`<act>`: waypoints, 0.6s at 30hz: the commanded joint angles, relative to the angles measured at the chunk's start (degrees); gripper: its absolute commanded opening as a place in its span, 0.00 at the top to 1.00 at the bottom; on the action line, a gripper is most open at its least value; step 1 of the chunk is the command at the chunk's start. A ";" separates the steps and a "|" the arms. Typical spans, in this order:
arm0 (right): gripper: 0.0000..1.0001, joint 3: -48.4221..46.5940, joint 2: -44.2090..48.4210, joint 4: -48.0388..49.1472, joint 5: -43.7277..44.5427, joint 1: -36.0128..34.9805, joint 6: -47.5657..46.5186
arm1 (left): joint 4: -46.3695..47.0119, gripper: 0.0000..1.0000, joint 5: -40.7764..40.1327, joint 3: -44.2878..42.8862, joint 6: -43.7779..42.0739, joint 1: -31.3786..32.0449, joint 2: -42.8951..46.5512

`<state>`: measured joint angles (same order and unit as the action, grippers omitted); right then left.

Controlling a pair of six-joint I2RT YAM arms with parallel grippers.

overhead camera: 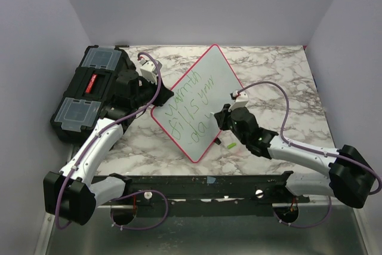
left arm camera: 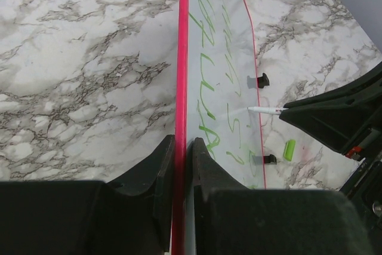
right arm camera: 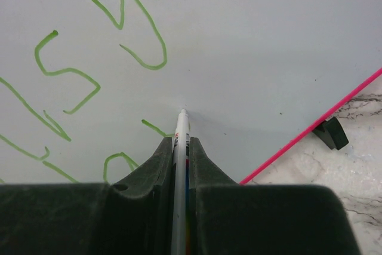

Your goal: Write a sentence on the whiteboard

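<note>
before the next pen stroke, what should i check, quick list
1. Hold of the left gripper on the whiteboard rim: ok, a finger on each side of the red edge.
2. Seat of the marker in the right gripper: ok, straight between the fingers.
3. Tip on the board: ok, it appears to touch.
4. Bare board ahead of the tip: ok, white space up to the rim.
5. Is the sentence complete: not ok, the third line looks unfinished.
6. Is the green cap out of the way: ok, on the table beside the board.
</note>
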<state>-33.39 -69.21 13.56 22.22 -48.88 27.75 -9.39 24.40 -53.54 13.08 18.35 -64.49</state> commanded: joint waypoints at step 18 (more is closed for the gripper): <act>0.99 -6.52 -5.32 0.23 -0.55 0.01 -2.64 | 0.99 1.00 0.12 0.36 -3.24 0.37 1.12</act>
<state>-38.74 -72.64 14.00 23.27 -48.66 25.36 -9.58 24.16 -53.52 13.08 18.35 -64.49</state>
